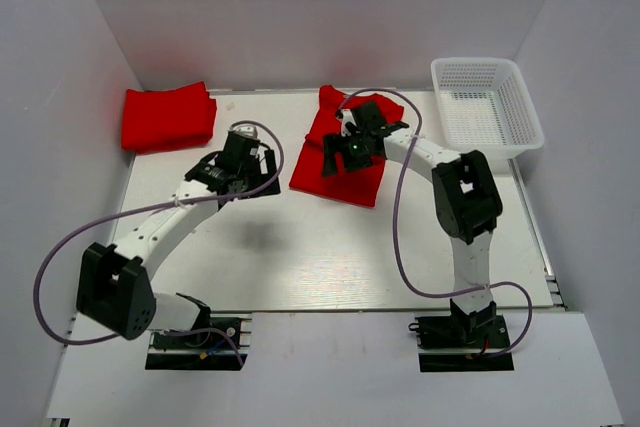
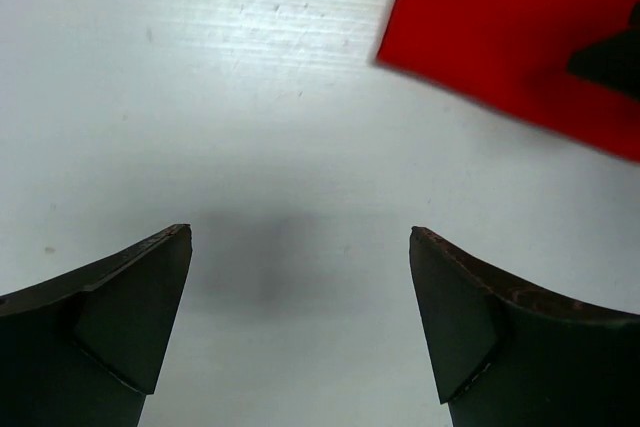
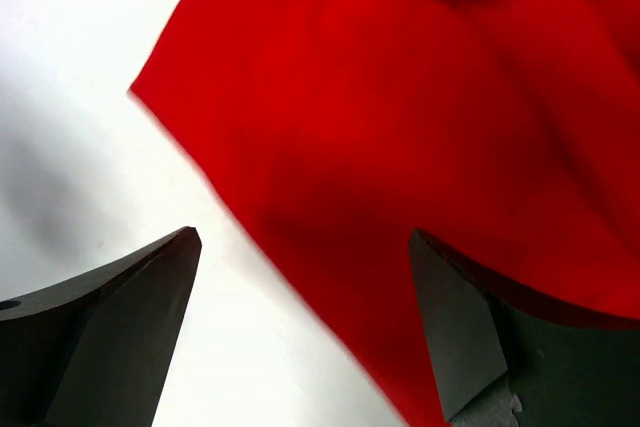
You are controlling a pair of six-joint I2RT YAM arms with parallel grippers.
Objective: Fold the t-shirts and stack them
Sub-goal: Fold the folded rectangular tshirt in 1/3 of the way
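Note:
A folded red t-shirt [image 1: 168, 117] lies at the table's far left corner. A second folded red t-shirt [image 1: 318, 169] lies at the far middle; it also shows in the right wrist view [image 3: 420, 117] and its corner in the left wrist view [image 2: 500, 37]. My right gripper [image 1: 335, 154] is open and empty, hovering over this shirt's near edge, its jaws straddling the edge [image 3: 300, 247]. My left gripper [image 1: 262, 169] is open and empty over bare table just left of that shirt [image 2: 300, 242].
A white plastic mesh basket [image 1: 487, 107] stands at the far right. White walls enclose the table on the left, back and right. The white tabletop [image 1: 320, 247] lies between the arms.

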